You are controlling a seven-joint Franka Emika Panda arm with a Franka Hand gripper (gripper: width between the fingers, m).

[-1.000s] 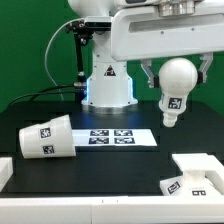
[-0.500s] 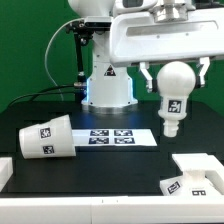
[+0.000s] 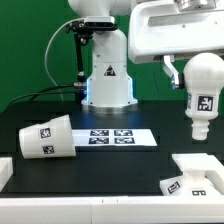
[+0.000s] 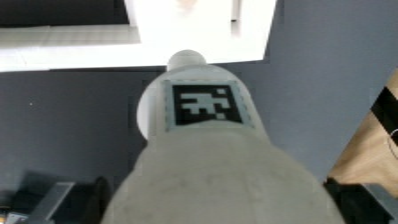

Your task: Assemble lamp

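The white bulb (image 3: 204,88) hangs neck down in the air at the exterior view's right, its tag facing the camera. My gripper (image 3: 201,68) is shut on its rounded head, with one silver finger (image 3: 173,73) showing beside it. In the wrist view the bulb (image 4: 203,150) fills the middle, its neck pointing away over the white base. The boxy base (image 3: 195,174) sits low at the exterior view's right, below the bulb. The conical shade (image 3: 45,137) lies on its side at the exterior view's left.
The marker board (image 3: 117,138) lies flat in the middle of the black table. The robot's white pedestal (image 3: 107,80) stands behind it. A white ledge (image 3: 5,172) shows at the exterior view's lower left edge.
My gripper has carried the bulb toward the exterior view's right, now above the base. The shade and base have not moved.
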